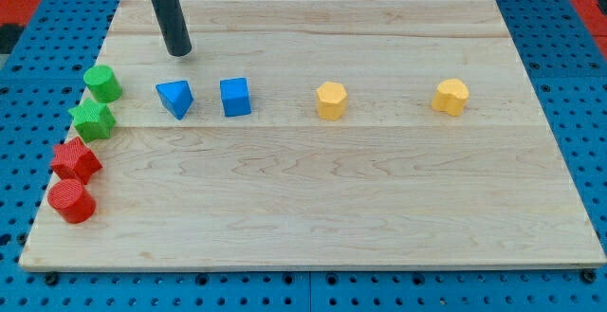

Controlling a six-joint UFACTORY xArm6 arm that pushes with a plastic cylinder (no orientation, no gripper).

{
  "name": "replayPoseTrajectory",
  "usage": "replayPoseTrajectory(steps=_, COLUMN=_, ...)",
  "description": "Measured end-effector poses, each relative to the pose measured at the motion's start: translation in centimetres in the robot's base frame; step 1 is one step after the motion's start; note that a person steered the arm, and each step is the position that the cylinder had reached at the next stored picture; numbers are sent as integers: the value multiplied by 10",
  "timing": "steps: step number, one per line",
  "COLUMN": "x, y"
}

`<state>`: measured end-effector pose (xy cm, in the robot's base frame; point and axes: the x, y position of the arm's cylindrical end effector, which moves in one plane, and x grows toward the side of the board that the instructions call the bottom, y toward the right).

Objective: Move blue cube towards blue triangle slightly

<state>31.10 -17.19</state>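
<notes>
Bright, even light; sharp, soft shadows.

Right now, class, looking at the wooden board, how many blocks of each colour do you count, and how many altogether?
Blue: 2, the blue triangle and the blue cube
Yellow: 2, one yellow block and another yellow block
Green: 2, the green cylinder and the green star
Red: 2, the red star and the red cylinder
Total: 8

wooden board (379,198), blue, yellow, green, red blocks

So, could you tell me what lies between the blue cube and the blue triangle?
Nothing: the camera view shows bare board between blue cube and blue triangle.
</notes>
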Motion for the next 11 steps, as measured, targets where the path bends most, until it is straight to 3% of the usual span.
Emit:
replayPoseTrajectory(steps=4, x=-7, y=-41)
replayPoseTrajectory(steps=7, x=11, y=-48)
replayPoseTrajectory(steps=11, x=55, y=76)
